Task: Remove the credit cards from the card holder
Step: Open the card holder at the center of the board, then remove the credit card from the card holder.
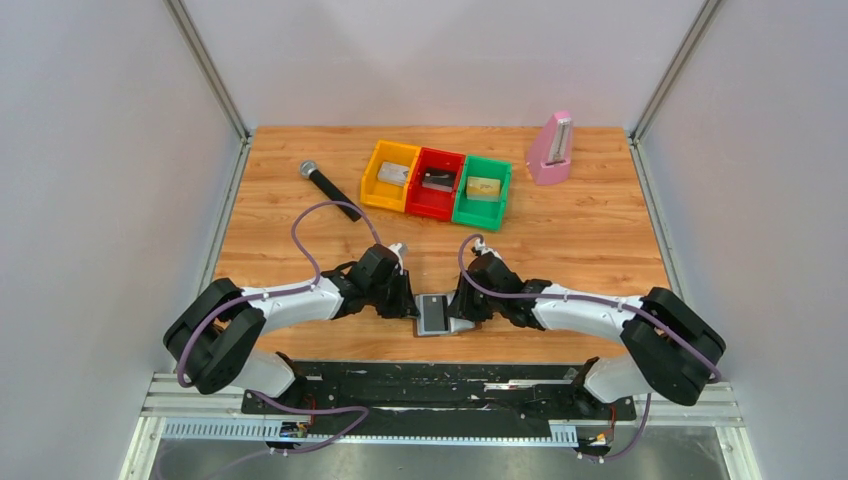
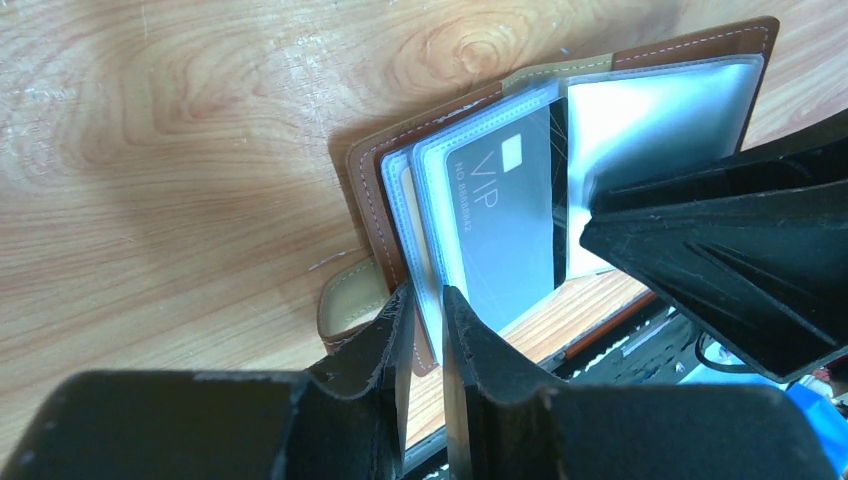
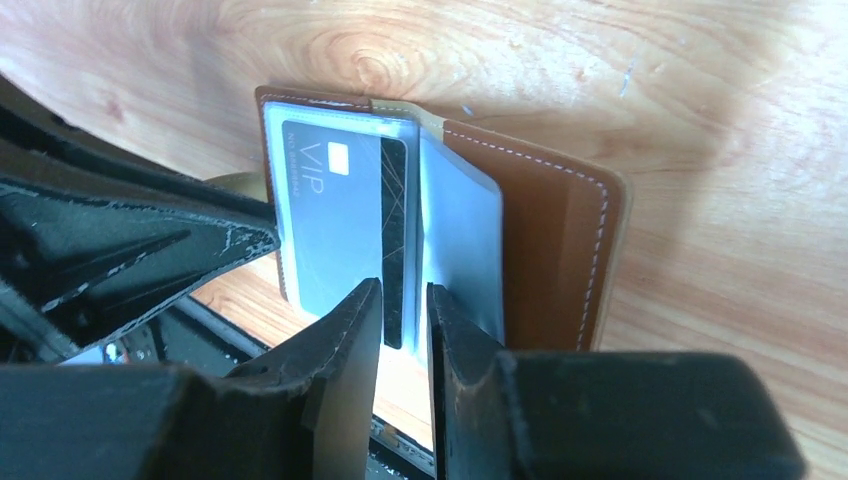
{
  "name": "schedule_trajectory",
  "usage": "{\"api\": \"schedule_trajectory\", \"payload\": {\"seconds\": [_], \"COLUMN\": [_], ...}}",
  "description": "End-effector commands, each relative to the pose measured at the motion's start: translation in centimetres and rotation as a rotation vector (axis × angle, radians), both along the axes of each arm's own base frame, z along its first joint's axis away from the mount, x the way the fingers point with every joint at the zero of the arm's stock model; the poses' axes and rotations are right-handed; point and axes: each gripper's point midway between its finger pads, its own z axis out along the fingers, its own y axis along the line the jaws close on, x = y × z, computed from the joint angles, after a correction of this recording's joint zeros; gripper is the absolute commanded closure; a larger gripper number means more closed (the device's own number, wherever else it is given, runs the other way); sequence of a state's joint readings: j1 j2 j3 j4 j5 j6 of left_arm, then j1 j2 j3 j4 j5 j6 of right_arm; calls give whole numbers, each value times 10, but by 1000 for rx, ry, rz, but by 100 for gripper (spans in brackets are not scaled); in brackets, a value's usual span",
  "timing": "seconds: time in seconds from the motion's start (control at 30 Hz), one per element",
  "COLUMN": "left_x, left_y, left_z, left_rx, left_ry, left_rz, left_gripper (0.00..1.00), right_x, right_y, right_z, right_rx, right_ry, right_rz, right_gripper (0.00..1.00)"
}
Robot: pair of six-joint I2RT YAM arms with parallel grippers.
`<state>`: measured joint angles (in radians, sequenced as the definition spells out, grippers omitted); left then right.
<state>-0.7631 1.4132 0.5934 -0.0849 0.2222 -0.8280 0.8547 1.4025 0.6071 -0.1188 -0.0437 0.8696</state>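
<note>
Wooden table (image 1: pixel 600 240), grey walls (image 1: pixel 100 150), card holder (image 1: pixel 434 313) near front edge

Pale grey walls (image 1: pixel 100 150) enclose a wood-grain table (image 1: pixel 600 240) under even, soft light.

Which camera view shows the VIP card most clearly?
The right wrist view: the VIP card faces the camera squarely, lettering and chip visible. The left wrist view shows the card more slanted. In the top view it is only a dark patch in the card holder.
</note>
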Motion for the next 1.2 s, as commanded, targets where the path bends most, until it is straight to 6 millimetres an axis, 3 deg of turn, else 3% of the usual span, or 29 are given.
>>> {"api": "schedule_trajectory", "payload": {"seconds": [0.0,0.43,1.17], "left_x": [4,-2,-4], "left_y": [5,8,6], "left_z": [-1,-12,-18], "left_rx": [19,31,36], "left_ry": [-33,0,23], "left_rz": [4,7,-1], "left_gripper": [76,78,79], "right_x": [7,6,13], "right_y": [14,10,13], "right_z": [22,8,-5], "right_rx": [158,228,190], "right_ry": [-86,-67,-45], "right_rz": [81,111,110], "right_gripper": [75,74,77]}}
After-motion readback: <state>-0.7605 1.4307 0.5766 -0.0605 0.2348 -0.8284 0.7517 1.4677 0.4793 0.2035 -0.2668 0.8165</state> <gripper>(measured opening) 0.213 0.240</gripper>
